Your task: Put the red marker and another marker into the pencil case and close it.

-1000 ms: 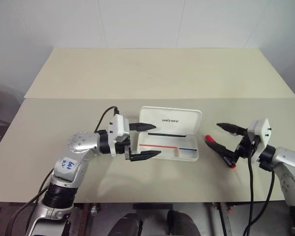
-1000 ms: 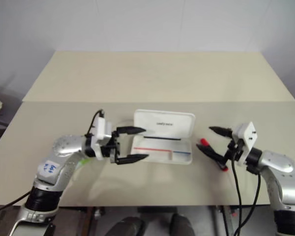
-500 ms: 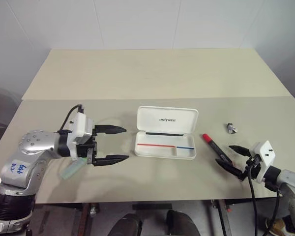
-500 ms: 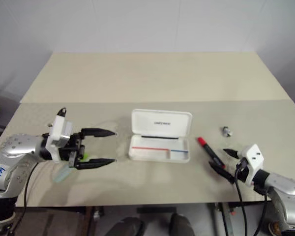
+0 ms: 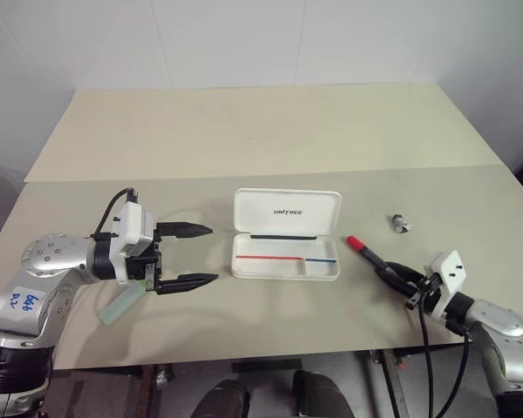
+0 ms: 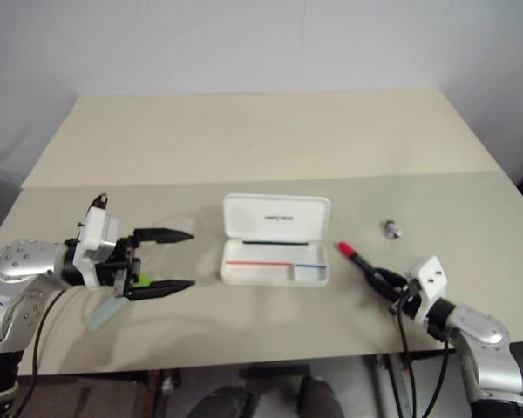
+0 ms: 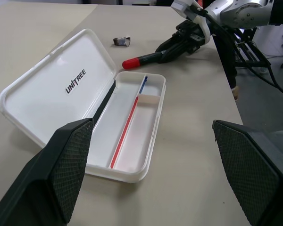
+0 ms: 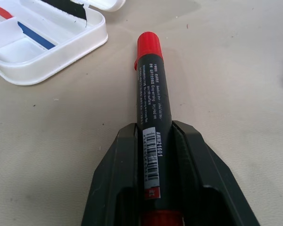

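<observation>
Right claw (image 8: 153, 188) clamped on red marker (image 8: 150, 113), beside open pencil case (image 5: 285, 257)

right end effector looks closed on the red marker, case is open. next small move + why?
Probably lift the red marker slightly off the table. The right end effector has its fingers closed around the barrel near the tail end, cap pointing toward the pencil case, which lies open beside it with its tray bare. The marker seems to lie on the table, so raise it before carrying it across.
</observation>
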{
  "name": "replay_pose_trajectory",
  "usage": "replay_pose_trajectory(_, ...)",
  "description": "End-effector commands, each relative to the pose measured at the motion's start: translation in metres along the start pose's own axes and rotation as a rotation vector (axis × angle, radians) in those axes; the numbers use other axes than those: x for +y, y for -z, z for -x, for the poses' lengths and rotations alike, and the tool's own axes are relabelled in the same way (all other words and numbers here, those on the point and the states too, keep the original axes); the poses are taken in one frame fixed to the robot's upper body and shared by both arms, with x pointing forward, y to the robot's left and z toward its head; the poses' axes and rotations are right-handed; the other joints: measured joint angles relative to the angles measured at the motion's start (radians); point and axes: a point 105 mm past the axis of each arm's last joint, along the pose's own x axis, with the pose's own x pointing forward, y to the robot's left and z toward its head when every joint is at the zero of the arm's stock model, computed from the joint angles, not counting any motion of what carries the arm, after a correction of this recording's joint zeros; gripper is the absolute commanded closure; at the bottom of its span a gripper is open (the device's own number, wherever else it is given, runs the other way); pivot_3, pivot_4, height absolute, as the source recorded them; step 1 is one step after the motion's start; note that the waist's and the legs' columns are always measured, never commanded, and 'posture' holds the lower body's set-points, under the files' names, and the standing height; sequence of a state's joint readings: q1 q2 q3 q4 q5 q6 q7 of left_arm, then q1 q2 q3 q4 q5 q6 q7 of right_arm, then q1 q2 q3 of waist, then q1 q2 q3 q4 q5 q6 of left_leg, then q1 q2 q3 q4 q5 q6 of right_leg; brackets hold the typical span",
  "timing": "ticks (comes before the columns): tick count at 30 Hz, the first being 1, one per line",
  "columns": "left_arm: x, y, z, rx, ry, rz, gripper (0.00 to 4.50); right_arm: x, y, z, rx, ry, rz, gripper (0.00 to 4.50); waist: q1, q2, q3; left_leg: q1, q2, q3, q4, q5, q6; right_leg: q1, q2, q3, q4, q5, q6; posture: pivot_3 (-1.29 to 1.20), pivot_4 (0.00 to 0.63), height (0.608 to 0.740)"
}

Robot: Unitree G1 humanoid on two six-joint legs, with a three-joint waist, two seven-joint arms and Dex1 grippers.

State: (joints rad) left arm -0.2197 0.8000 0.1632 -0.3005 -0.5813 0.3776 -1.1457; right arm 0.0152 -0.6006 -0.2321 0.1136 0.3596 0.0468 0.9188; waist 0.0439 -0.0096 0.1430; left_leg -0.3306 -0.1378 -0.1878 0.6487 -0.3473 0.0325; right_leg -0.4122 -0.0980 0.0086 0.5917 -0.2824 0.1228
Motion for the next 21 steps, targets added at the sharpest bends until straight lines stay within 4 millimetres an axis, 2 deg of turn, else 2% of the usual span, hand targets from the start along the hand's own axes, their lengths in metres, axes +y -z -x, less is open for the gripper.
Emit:
replay_pose_trajectory(1,0.003,-0.003,0.007,0.013,-0.033,-0.040,0.21,-0.003,-0.010,-0.003,-0.011,-0.021,0.066,3.84,-0.002,0.000,0.000,0.000,0.000,0.001,0.000,0.000,0.000,0.000,0.000,0.000,0.000,0.000,0.000,0.00,0.150,0.740)
replay_pose_trajectory(6,0.002,0.001,0.007,0.021,-0.038,-0.037,0.21,-0.025,-0.036,0.002,-0.024,0.015,0.226,3.84,-0.007,0.001,0.001,0.001,0.000,0.004,0.000,0.000,0.000,0.000,0.000,0.000,0.000,0.001,0.000,0.00,0.150,0.740)
replay_pose_trajectory(11,0.004,0.003,0.007,0.011,-0.054,-0.027,0.21,-0.033,-0.060,0.005,-0.045,-0.027,0.316,3.84,-0.007,0.001,0.001,0.001,0.001,0.003,-0.001,0.000,0.001,-0.001,0.000,0.000,0.000,0.001,0.000,0.00,0.150,0.740)
replay_pose_trajectory(14,0.005,0.004,0.008,0.009,-0.060,-0.027,0.21,-0.027,-0.075,0.003,-0.071,-0.101,0.330,3.84,-0.009,0.001,0.001,0.000,0.001,0.004,-0.001,-0.002,0.002,-0.001,0.000,0.000,0.000,0.001,0.000,0.00,0.150,0.740)
replay_pose_trajectory(17,0.005,0.005,0.008,0.008,-0.063,-0.026,0.21,-0.022,-0.081,0.002,-0.078,-0.141,0.332,3.84,-0.009,0.001,0.001,0.000,0.001,0.003,-0.001,-0.002,0.003,-0.001,0.000,0.000,0.000,0.001,0.000,0.00,0.150,0.740)
replay_pose_trajectory(21,0.005,0.008,0.011,0.004,-0.080,-0.021,0.21,0.017,-0.081,-0.007,-0.071,-0.342,0.291,3.84,-0.012,0.001,0.001,0.000,0.001,0.004,-0.001,-0.003,0.003,-0.001,-0.001,0.000,-0.001,0.001,0.000,0.00,0.150,0.740)
